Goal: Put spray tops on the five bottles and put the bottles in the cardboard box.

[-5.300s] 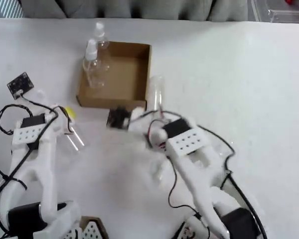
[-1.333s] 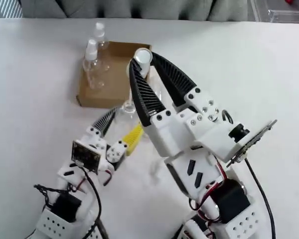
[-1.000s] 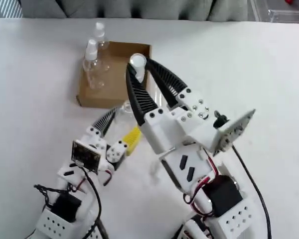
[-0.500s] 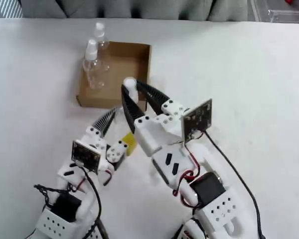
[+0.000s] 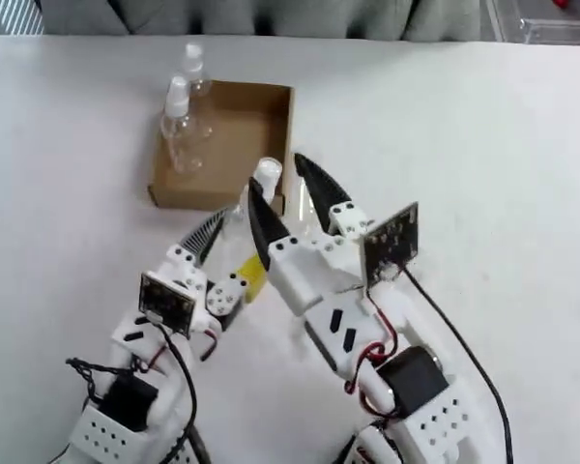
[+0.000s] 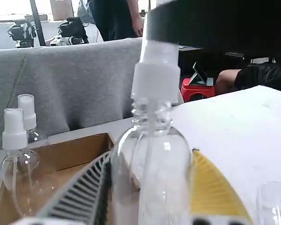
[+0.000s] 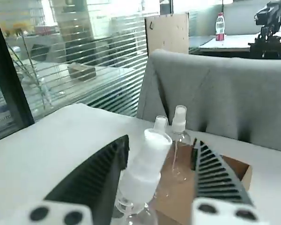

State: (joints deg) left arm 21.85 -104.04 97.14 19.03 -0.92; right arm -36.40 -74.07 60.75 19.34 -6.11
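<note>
Nearest the viewer, the left arm's hand [image 5: 230, 242] is closed on a clear round plastic bottle [image 6: 152, 173], its black ribbed finger [image 6: 82, 194] on one side of the body and its yellow finger [image 6: 210, 185] on the other. The bottle stands upright on the white counter [image 5: 464, 126], just in front of the near wall of the box. A white plastic spray top [image 7: 143, 168] sits on the bottle's neck, with its thin tube running down inside; how firmly it is seated I cannot tell. The right arm's hand [image 5: 277, 179] comes in above it with its two black ribbed fingers spread wide on either side of the spray top. The top lies close against one finger, with a clear gap to the other. Just beside the held bottle, the open rim of another clear bottle [image 6: 273, 200] shows at the edge of the left wrist view. Beyond the hands lies the shallow brown cardboard box [image 5: 242, 135], open at the top. At its far left corner stand two more clear bottles with white spray tops [image 5: 179, 121] [image 5: 195, 72], one just behind the other. Past the counter's far edge runs a grey upholstered back [image 6: 75, 79].
</note>
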